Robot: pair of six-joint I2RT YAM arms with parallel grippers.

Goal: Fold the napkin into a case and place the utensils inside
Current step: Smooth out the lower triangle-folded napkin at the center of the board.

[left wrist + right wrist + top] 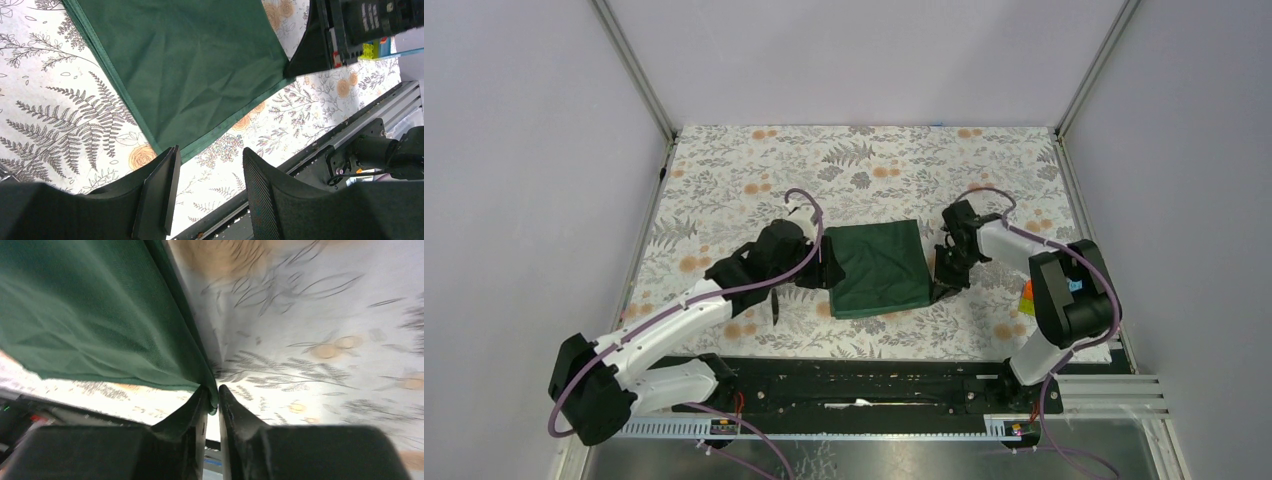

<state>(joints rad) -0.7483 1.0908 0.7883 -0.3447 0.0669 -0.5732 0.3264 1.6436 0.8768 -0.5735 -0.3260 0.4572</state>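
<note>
Right hand (214, 395) is pinched almost closed on a corner of the napkin (879, 268); left hand (210, 172) hangs half open, empty, at the opposite edge. Lying folded mid-bench (874, 160), the cloth looks light and limp, best gripped at hems or corners.

The napkin (185, 65) lies on the tablecloth (60, 110) — left gripper (210, 155) jaws apart, just beside its edge

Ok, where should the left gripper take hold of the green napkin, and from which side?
Probably the near-left corner of the napkin, coming in low from the left. The cloth lies flat, so only a hemmed edge offers something to pinch; that corner lies ahead of the open left gripper, and the right gripper pinches the near-right corner.
</note>
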